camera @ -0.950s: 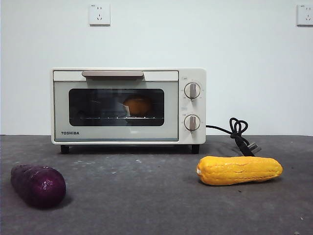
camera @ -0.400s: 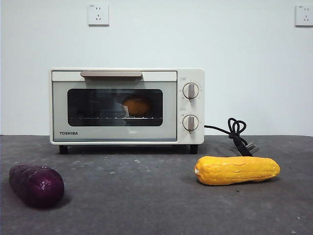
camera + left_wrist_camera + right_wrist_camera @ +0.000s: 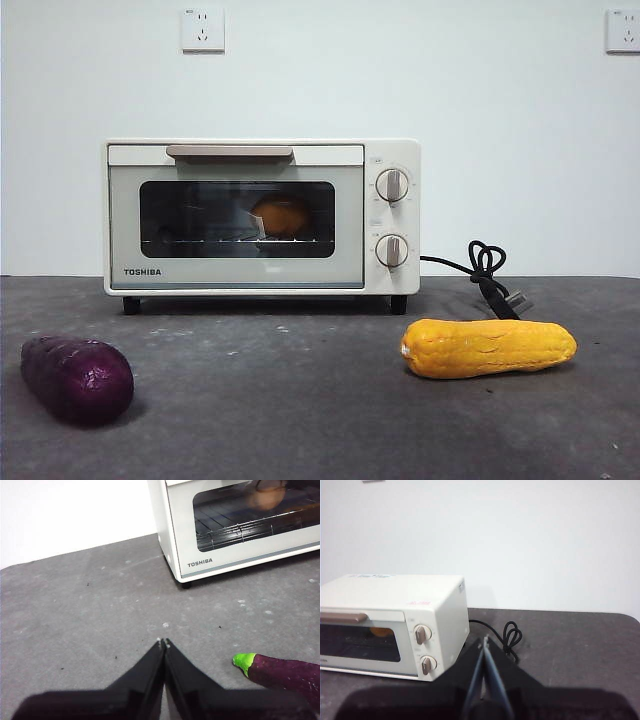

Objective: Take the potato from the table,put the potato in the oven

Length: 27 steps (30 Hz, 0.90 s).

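On the left of the dark grey counter lies a dark purple eggplant, well in front of the oven and apart from it; the left wrist view shows its green tip pointing toward the left pincer, whose two black jaws are pressed together with nothing between them, hovering over bare counter in front of the oven's left corner. The cream-white oven stands at the back by the white wall, its door closed, bar handle across the top and two round knobs on its right panel. Through the dark glass window the potato is seen inside the oven, resting on the wire rack, toward the right half of the window. A black cord runs from the oven's right side and loops on the counter behind a long bumpy yellow-orange vegetable, which lies on its side in front and to the right of the oven. The right pincer is likewise closed tight and empty, held above the counter to the right of the oven, near the cord. Compared with the earlier front pictures, nothing has truly changed: the potato was already in the closed oven, both vegetables lie as before, and the whole view only shifts very slightly sideways.
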{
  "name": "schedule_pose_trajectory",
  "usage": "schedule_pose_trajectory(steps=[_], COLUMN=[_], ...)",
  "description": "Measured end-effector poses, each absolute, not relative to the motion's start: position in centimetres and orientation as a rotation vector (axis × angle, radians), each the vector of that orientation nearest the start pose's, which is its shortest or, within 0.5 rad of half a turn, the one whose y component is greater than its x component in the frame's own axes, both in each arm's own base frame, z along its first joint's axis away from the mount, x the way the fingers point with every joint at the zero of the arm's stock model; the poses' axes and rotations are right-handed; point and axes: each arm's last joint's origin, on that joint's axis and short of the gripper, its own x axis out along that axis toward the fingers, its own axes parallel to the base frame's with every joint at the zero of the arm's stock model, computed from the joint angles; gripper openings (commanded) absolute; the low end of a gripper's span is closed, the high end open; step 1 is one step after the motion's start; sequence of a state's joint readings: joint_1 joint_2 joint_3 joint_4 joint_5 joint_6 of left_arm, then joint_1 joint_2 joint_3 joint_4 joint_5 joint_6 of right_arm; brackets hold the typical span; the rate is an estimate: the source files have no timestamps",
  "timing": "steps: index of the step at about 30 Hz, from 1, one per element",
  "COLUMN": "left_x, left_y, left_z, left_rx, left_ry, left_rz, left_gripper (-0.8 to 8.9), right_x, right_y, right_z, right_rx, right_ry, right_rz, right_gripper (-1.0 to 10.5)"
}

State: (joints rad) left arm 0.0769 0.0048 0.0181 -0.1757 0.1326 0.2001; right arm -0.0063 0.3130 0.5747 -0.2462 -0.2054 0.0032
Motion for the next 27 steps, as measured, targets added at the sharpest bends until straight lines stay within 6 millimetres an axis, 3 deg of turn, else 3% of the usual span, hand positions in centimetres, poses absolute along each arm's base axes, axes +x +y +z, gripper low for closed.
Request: schedule_pose_trajectory(steps=[6, 12, 17, 27], left_x=[9.5, 9.5, 9.5, 9.5], left_y=[0.4, 0.4, 0.3, 0.4], left_z=[15.2, 15.2, 15.2, 15.2], left_rx=[0.183, 0.182, 0.182, 0.182], left_ry=[0.155, 0.155, 0.155, 0.155], left_rz=[-0.072, -0.071, -0.072, -0.071], left_gripper=[-0.04, -0.04, -0.04, -0.04], right_x=[9.2, 9.2, 9.4, 9.4], right_y=[0.5, 0.5, 0.5, 0.5], right_z=[23.1, 18.2, 16.2, 15.5], right_rx=[0.008, 0.013, 0.017, 0.081], right_ry=[0.048, 0.094, 0.130, 0.173], right_rz=[0.199, 0.199, 0.199, 0.194], right_gripper=[0.0, 0.0, 0.0, 0.0])
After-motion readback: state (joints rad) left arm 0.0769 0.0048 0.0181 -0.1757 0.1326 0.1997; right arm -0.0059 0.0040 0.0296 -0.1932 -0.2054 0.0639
